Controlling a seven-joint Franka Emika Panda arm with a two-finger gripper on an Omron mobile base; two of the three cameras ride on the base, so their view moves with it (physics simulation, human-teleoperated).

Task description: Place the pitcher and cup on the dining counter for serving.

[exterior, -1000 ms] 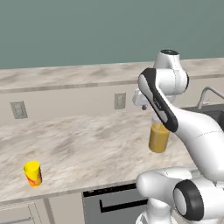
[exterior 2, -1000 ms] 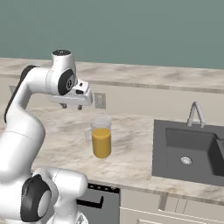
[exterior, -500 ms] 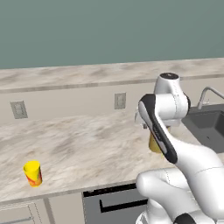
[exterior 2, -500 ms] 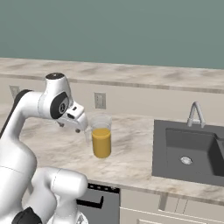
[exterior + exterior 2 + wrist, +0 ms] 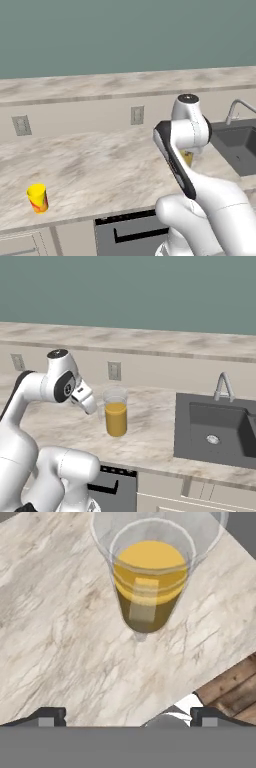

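Jaws standing wide apart; gripper [image 5: 128, 717] hovering beside pitcher [image 5: 148, 582] at frame top. Off-centre closing risks tipping it, spilling juice across worktop [image 5: 60, 637].

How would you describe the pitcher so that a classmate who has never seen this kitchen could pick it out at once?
Start at the dark sink set into the lower marble worktop. Just left of it, below the wall outlet, stands the pitcher. It is clear glass, half full of orange liquid, unlike the small yellow cup far along the worktop.
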